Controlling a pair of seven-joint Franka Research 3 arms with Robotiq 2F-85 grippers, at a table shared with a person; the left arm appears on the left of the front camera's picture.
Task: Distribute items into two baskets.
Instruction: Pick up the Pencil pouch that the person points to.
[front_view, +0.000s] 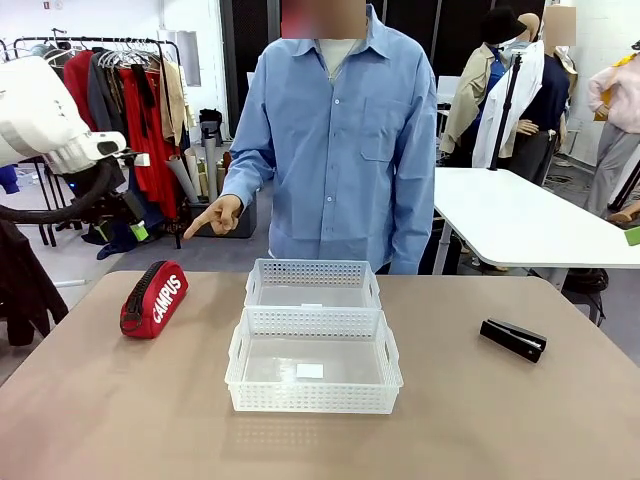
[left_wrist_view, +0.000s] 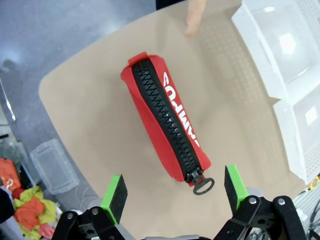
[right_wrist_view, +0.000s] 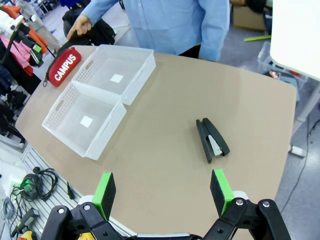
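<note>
A red zip pouch (front_view: 154, 298) lettered "CAMPUS" lies on the table's left part. My left gripper (left_wrist_view: 173, 192) hangs open above the pouch (left_wrist_view: 165, 116), fingers clear of it, near the zip ring end. A slim black stapler (front_view: 513, 339) lies on the right part of the table. High over the near right edge my right gripper (right_wrist_view: 163, 192) stands open, the stapler (right_wrist_view: 211, 139) beyond its fingertips. Two white lattice baskets sit one behind the other mid-table, the near basket (front_view: 313, 395) and the far basket (front_view: 312, 271), both holding nothing. A person's hand (front_view: 214, 216) points a finger toward the pouch.
The person in a blue shirt (front_view: 340, 140) stands at the far edge behind the baskets. Part of my left arm (front_view: 45, 120) shows at the upper left. A white table (front_view: 520, 220) stands behind on the right, a clothes rack on the left.
</note>
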